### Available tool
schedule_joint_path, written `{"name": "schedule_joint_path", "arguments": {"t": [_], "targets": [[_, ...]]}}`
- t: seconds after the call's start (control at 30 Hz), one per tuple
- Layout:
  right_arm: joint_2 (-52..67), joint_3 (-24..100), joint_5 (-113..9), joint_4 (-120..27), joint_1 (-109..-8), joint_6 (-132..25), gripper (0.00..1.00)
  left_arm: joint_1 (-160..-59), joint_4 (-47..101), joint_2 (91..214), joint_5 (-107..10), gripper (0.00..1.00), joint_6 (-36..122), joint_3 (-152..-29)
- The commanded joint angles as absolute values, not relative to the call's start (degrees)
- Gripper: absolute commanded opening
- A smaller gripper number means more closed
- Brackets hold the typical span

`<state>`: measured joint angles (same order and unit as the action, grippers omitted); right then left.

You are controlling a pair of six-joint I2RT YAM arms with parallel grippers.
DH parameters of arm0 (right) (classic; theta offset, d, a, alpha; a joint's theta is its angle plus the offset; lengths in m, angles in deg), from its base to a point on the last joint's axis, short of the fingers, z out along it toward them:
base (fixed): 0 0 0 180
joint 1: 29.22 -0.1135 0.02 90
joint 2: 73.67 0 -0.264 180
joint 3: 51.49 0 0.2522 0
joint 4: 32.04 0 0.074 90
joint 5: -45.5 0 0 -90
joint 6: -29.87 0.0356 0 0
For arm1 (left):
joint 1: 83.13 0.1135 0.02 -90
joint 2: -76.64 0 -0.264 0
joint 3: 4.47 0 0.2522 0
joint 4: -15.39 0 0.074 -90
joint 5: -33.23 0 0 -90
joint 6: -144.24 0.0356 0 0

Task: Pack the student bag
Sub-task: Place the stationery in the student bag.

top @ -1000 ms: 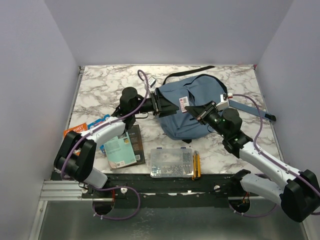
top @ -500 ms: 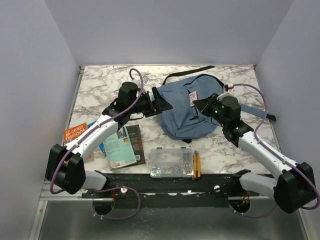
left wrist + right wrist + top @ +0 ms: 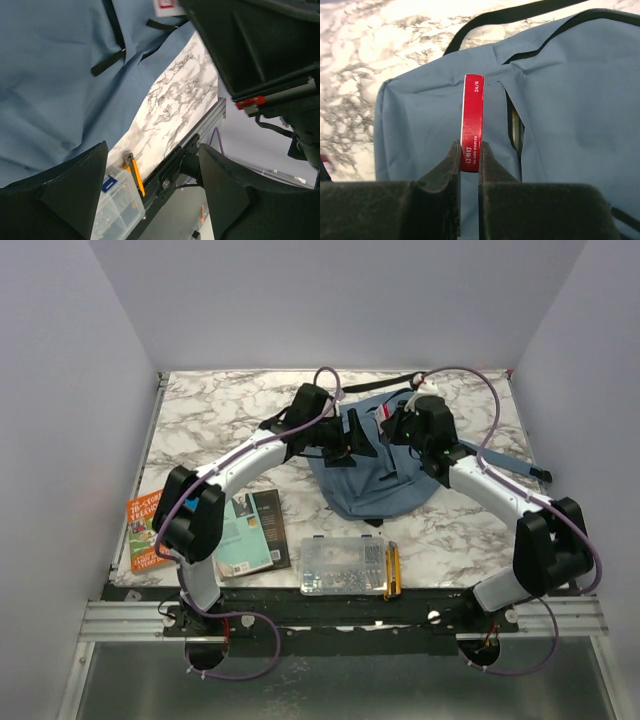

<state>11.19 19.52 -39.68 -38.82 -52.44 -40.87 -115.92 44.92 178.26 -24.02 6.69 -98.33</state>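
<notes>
Right wrist: right gripper [image 3: 468, 152] pinches a red staple box [image 3: 472, 115] above the student bag [image 3: 570, 100]; left gripper [image 3: 152, 147] spread wide.

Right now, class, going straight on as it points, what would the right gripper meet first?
Probably the student bag: the right gripper, shut on a red staples box, aims at its fabric beside the zip. Depth is unclear.

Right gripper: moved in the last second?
Yes. The right gripper moved away from the clear parts box, up the student bag toward the table's far edge.
</notes>
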Motion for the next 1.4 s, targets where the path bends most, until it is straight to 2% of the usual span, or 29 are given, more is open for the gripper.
{"name": "schedule_joint_path", "arguments": {"t": [0.0, 0.27, 0.53, 0.93, 1.13, 1.27, 1.37], "targets": [[16.6, 24.7, -39.9, -43.7, -52.2, -47.5, 0.01, -116.9, 50.9, 184.5, -22.6, 0.74, 7.7, -106.8], [24.4, 28.8, -39.7, -48.8, -52.2, -48.6, 0.01, -116.8, 55.1, 192.7, -23.4, 0.66, 9.7, -112.0], [28.7, 30.6, -32.9, -52.1, -51.4, -48.1, 0.01, -116.4, 56.0, 194.6, -25.6, 0.65, 10.2, -108.8], [33.7, 33.8, -31.4, -51.6, -51.2, -50.1, 0.01, -116.1, 56.0, 195.9, -25.7, 0.65, 9.2, -107.9], [35.9, 35.5, -42.2, -47.5, -49.5, -51.8, 0.01, -116.2, 56.0, 195.9, -26.3, 0.65, 9.2, -107.4], [36.1, 35.9, -55.7, -46.5, -45.7, -49.1, 0.01, -116.2, 56.0, 195.1, -26.8, 0.65, 9.6, -107.0], [35.3, 34.5, -58.8, -47.0, -43.1, -47.2, 0.17, -116.2, 56.0, 193.4, -28.9, 0.65, 10.3, -106.4]]}}
